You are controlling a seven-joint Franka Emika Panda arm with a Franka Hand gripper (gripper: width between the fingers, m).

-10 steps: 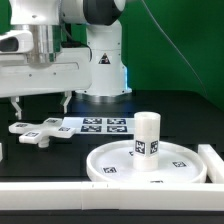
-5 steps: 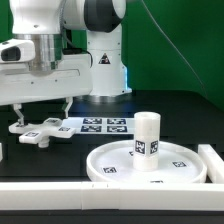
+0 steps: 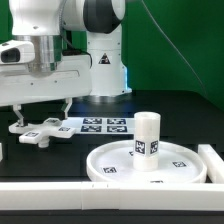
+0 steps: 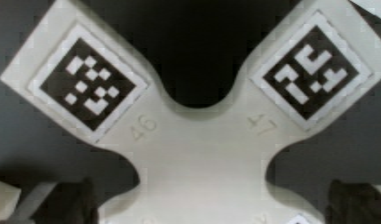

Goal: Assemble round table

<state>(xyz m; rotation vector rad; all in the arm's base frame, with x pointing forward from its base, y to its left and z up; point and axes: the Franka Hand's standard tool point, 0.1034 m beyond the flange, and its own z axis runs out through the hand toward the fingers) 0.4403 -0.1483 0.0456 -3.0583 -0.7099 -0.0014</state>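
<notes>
You are picking up the foot, I judge: the gripper is hovering open over it on the tabletop, at ten o'clock from the disc, needing only descent and closure.

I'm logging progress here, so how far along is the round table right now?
Looks done: the leg stands upright at the centre of the round disc. In hand: the open gripper hovers over the cross-shaped foot, which lies apart from the disc, not yet grasped. Left: pick up the foot and fit it on the leg's top.
</notes>
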